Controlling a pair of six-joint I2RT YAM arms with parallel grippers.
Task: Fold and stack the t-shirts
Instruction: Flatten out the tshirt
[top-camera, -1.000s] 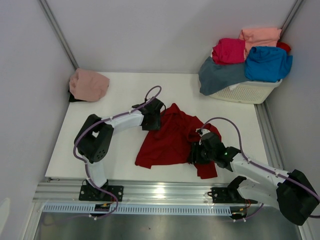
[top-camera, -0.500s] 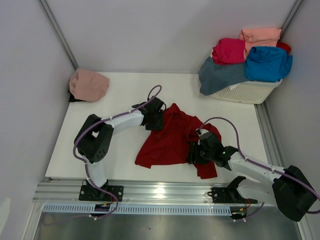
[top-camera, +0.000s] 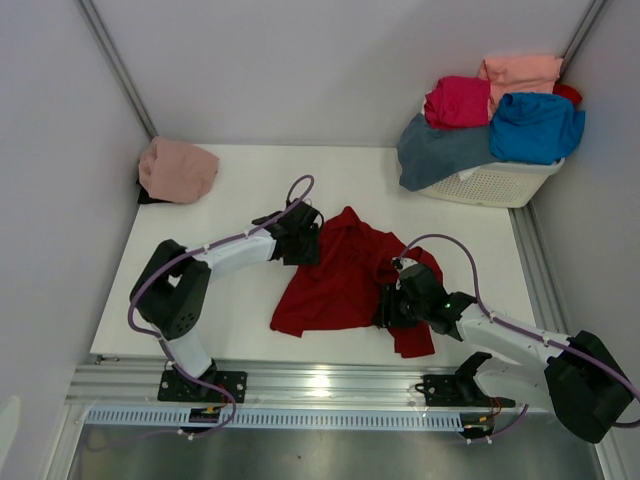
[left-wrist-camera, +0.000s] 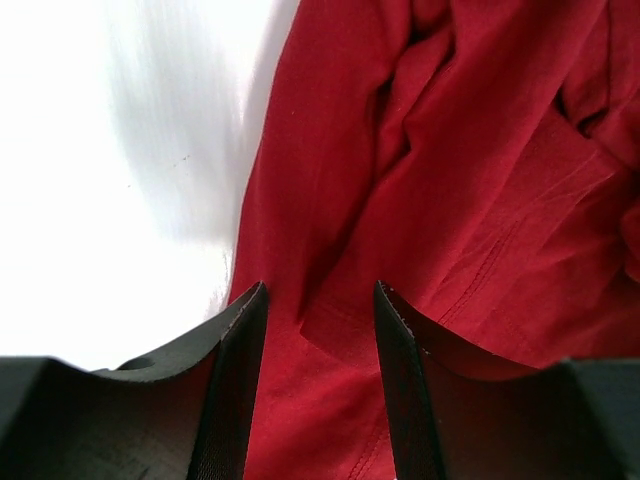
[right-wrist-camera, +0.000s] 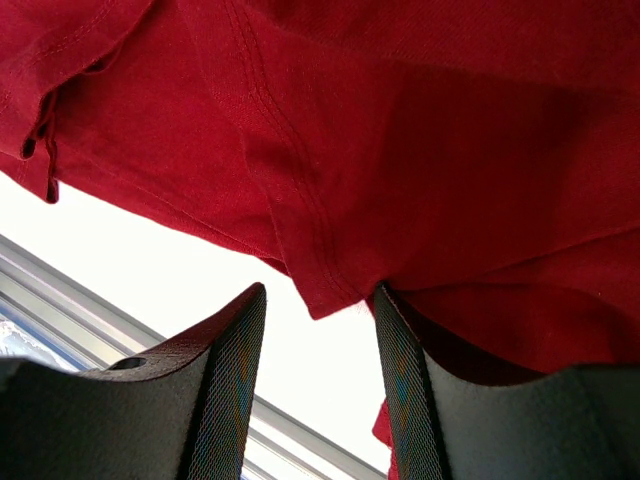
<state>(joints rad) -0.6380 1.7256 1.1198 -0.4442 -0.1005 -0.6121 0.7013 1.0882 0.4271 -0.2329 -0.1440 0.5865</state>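
Observation:
A dark red t-shirt (top-camera: 340, 280) lies crumpled in the middle of the white table. My left gripper (top-camera: 313, 244) is at its upper left edge. In the left wrist view the left gripper (left-wrist-camera: 320, 290) is open, and the red t-shirt (left-wrist-camera: 470, 180) lies under and between its fingers. My right gripper (top-camera: 385, 306) is at the shirt's lower right. In the right wrist view the right gripper (right-wrist-camera: 320, 292) is open, and a hemmed corner of the red t-shirt (right-wrist-camera: 420, 150) hangs at its fingertips over bare table.
At the back right a white basket (top-camera: 500, 185) carries magenta (top-camera: 458, 100), blue (top-camera: 535, 125), salmon (top-camera: 520, 70) and slate grey-blue (top-camera: 440, 150) t-shirts. A dusty pink t-shirt (top-camera: 178, 168) lies bunched at the back left. An aluminium rail (top-camera: 320, 380) runs along the near edge.
The left arm's elbow has swung left and lower, and its gripper has shifted slightly at the shirt's edge. The right arm and the shirt have barely moved.

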